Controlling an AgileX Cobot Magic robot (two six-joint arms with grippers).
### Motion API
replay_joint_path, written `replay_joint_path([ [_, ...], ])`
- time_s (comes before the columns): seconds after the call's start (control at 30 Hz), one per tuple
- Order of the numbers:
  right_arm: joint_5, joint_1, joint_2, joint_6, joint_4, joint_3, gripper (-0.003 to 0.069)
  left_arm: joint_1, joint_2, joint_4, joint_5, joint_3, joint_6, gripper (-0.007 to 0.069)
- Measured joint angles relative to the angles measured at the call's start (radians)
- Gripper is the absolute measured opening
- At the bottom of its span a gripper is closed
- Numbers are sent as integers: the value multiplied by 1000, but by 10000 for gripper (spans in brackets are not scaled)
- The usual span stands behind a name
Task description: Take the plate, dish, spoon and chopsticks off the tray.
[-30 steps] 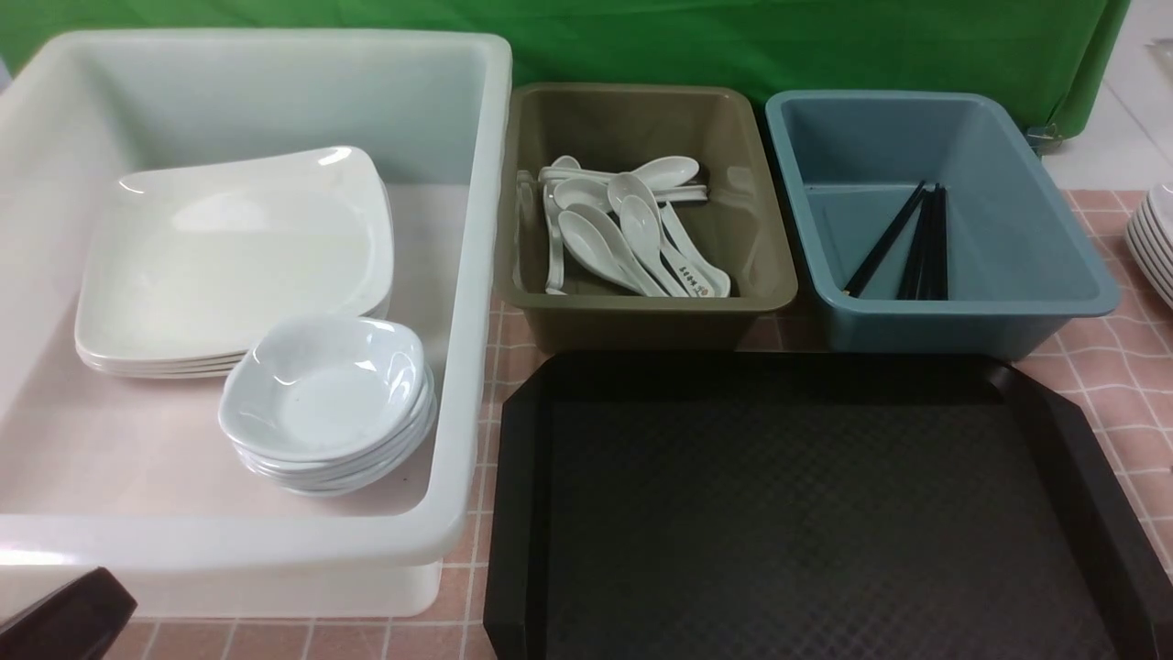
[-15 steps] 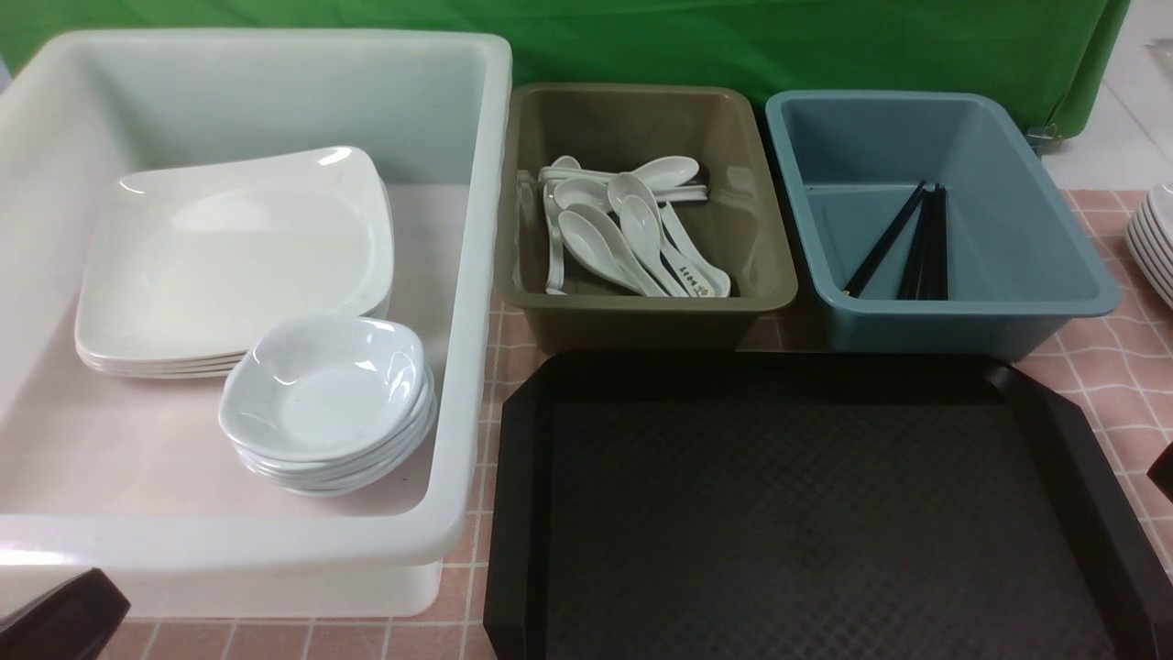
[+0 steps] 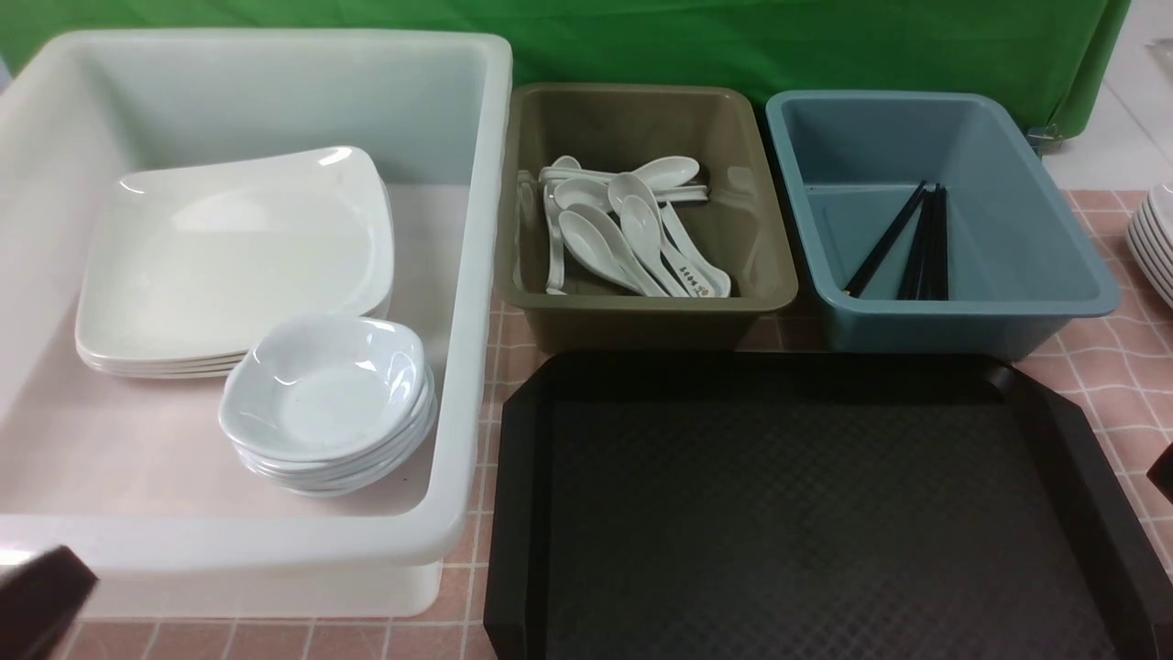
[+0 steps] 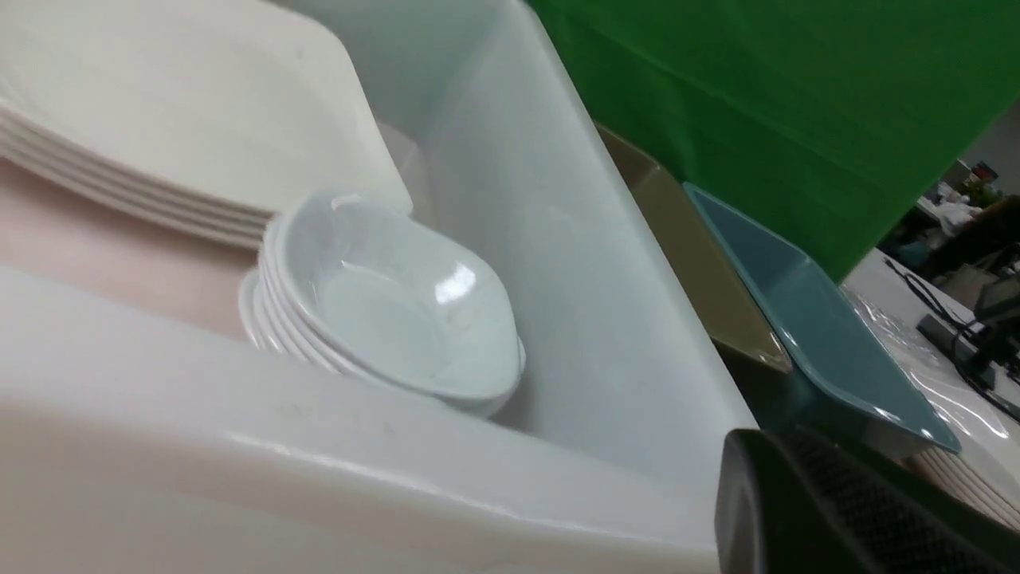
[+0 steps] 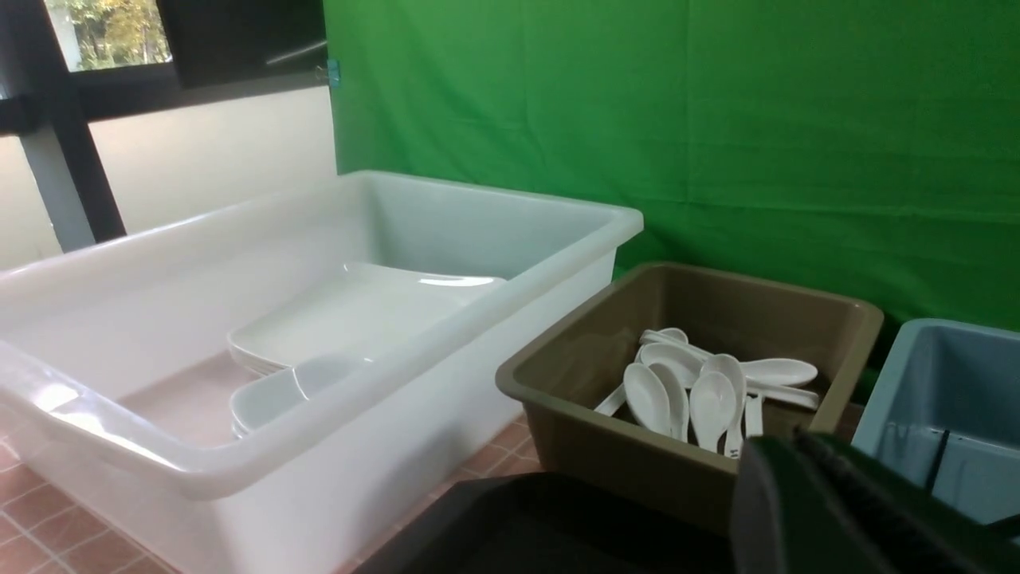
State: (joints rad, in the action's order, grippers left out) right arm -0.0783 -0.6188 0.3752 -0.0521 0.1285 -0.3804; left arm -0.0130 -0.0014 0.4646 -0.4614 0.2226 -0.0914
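Note:
The black tray lies at the front with nothing on it. A stack of white square plates and a stack of small white dishes sit in the white tub. Several white spoons lie in the olive tub. Black chopsticks lie in the blue tub. My left gripper is at the front left corner, in front of the white tub. It looks shut and empty in the left wrist view. My right gripper barely shows at the right edge. It looks shut and empty in the right wrist view.
A stack of white dishes stands on the pink tiled table at the far right. A green cloth hangs behind the tubs. The olive and blue tubs stand side by side just behind the tray, the white tub to its left.
My left gripper has moved slightly further left in the front corner. A tip of my right gripper has come into view at the right edge. The tableware has not moved.

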Motion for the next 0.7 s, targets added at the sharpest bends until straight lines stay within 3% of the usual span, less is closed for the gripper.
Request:
replay_joint_path([
  [0.17,49,12,-46,0,0,0,78,0,0,-129,70,0,22,21],
  [0.3,85,85,-79,0,0,10,83,0,0,-180,78,0,30,21],
  [0.57,117,428,-221,0,0,188,108,0,0,-200,82,0,32,21],
  [0.7,172,547,-278,0,0,288,121,0,0,-200,82,0,32,21],
])
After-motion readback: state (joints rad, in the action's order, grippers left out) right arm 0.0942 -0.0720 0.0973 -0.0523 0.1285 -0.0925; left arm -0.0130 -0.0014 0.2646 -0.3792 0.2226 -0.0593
